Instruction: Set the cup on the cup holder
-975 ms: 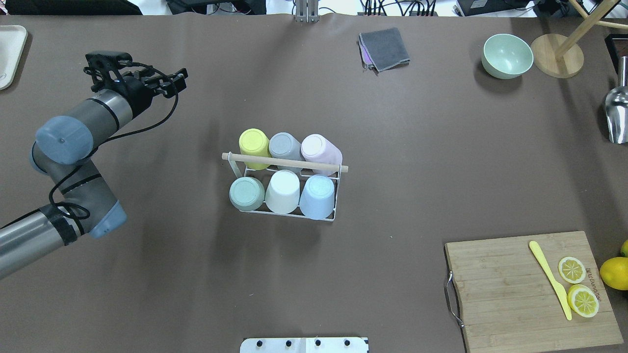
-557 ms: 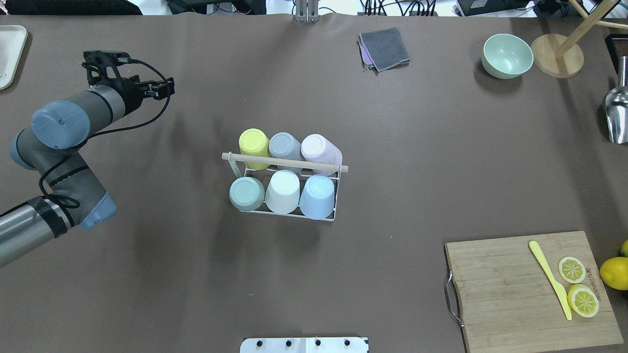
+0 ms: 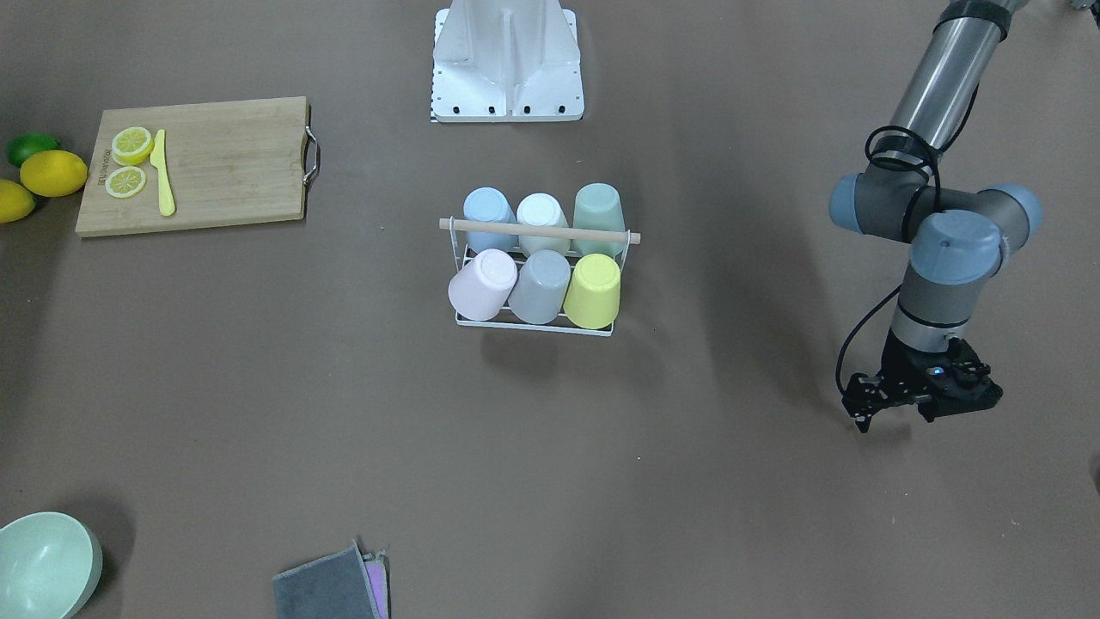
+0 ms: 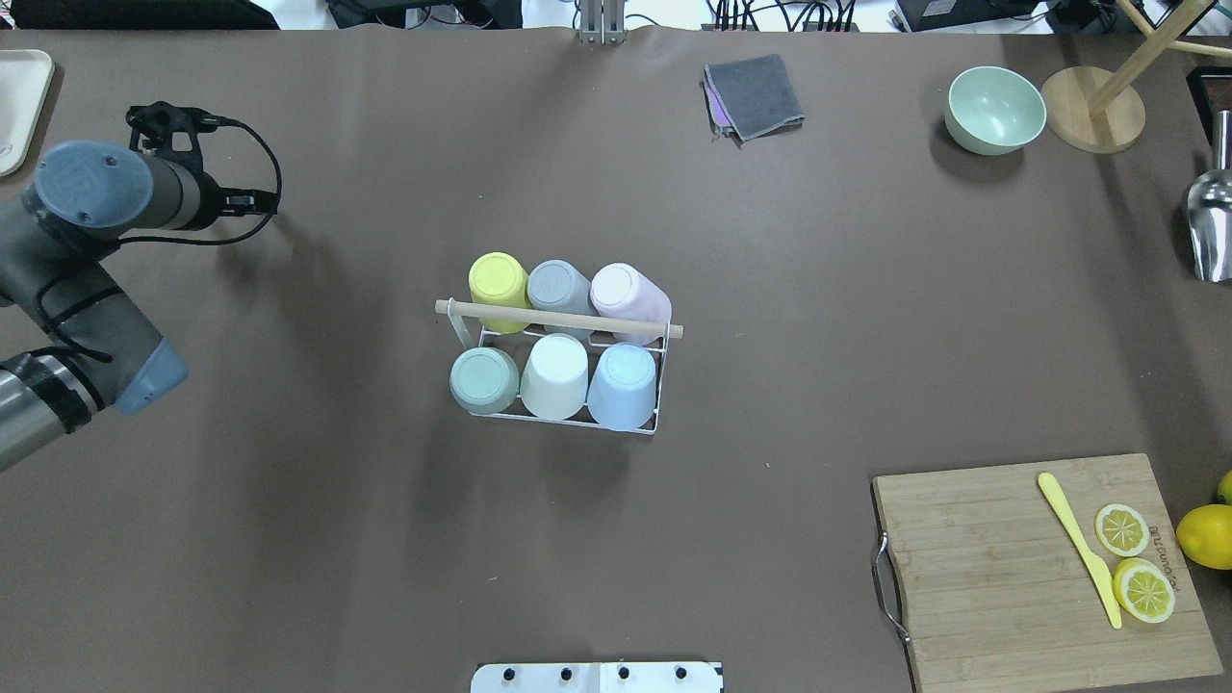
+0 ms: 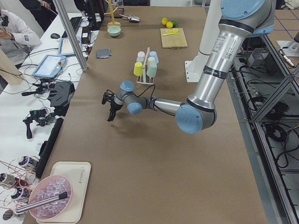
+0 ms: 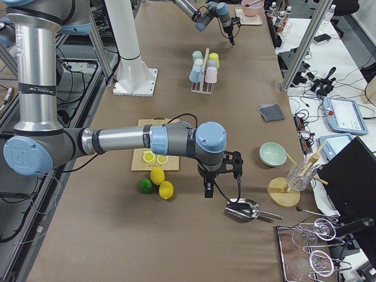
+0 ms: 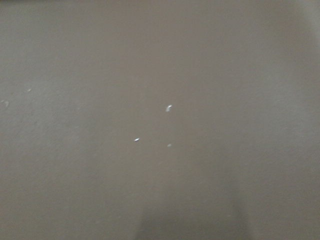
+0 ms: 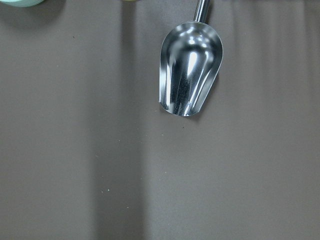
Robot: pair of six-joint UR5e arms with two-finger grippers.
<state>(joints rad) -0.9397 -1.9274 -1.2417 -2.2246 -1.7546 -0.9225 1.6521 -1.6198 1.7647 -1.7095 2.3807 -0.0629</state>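
— Where to find the cup holder point(image 4: 558, 319)?

— Dead centre of the overhead view, upright on the table point(image 4: 818, 289), rod across the top. Six cups upturned on it, three above the rod and three below. No spare prong to be seen.

— And the left gripper point(image 3: 902, 402)?

— Lower right of the front-facing view, well apart from the holder, over bare table. No cup in it. The jaws stand wide apart, though no fingers show in the wrist view.

— Right gripper point(image 6: 208, 189)?

— Only in the right side view, low centre, near the scoop point(image 8: 190, 67). The jaws stand wide apart there too.

— So how to do this step well?

— Judging by the full rack, placing likely done, with only the retreat to manage. Keep the wrist high and off to the side, never back across the rod. Mind the loose cable on the left arm. Check the pink cup point(image 4: 630, 294), leaning outward more than its neighbours. Nudge nothing; one knock on the rod could tip the whole row.
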